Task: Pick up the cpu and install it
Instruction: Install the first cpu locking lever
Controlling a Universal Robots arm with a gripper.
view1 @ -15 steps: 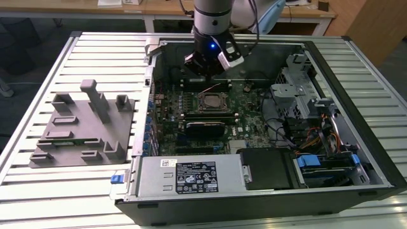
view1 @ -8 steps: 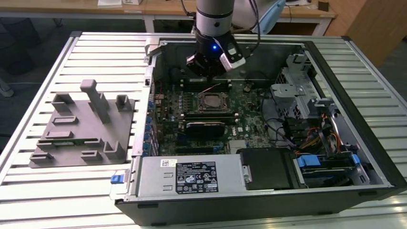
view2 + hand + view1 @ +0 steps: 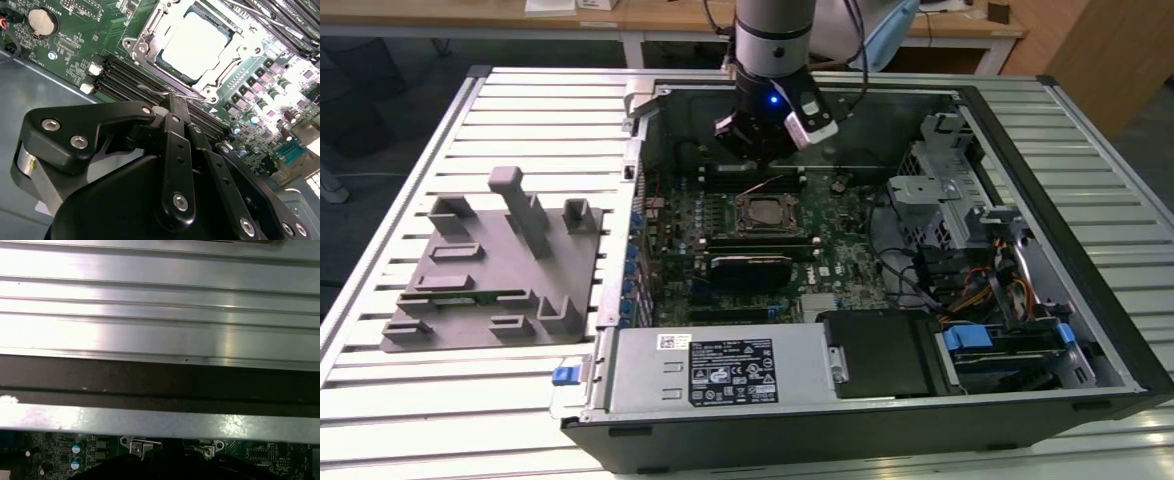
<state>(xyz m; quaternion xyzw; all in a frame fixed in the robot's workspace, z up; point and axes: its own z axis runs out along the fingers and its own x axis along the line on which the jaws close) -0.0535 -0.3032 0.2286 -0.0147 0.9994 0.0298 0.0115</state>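
Cpu (image 3: 195,42), pale and silvery, already lies flat inside the metal-framed socket (image 3: 145,37) on the green motherboard (image 3: 75,65), so by my judgement the placing itself looks done. In the exterior view the same chip (image 3: 761,211) sits near the middle of the board, and my gripper (image 3: 757,135) hangs over the board on the far side of it, close to the case's back wall (image 3: 801,92). From my gripper the chip lies just ahead and below, a short way off, with nothing between us but a row of dark memory slots (image 3: 125,80). The chip is square, so it has no real long axis; its edges run parallel to the socket frame, which sits skewed in the second wrist view. My fingers (image 3: 177,107) look drawn together with nothing between them, the tips right by a thin wire lever (image 3: 160,92) at the socket's edge; whether they touch it I cannot tell. As for containers, the open computer case (image 3: 1067,180) holds the motherboard, a power supply (image 3: 720,365) along the near edge, and a drive cage with cables (image 3: 974,250) towards the exterior view's right. Outside the case, on the slatted table (image 3: 400,200), a grey plastic block (image 3: 494,265) sits at the exterior view's left.
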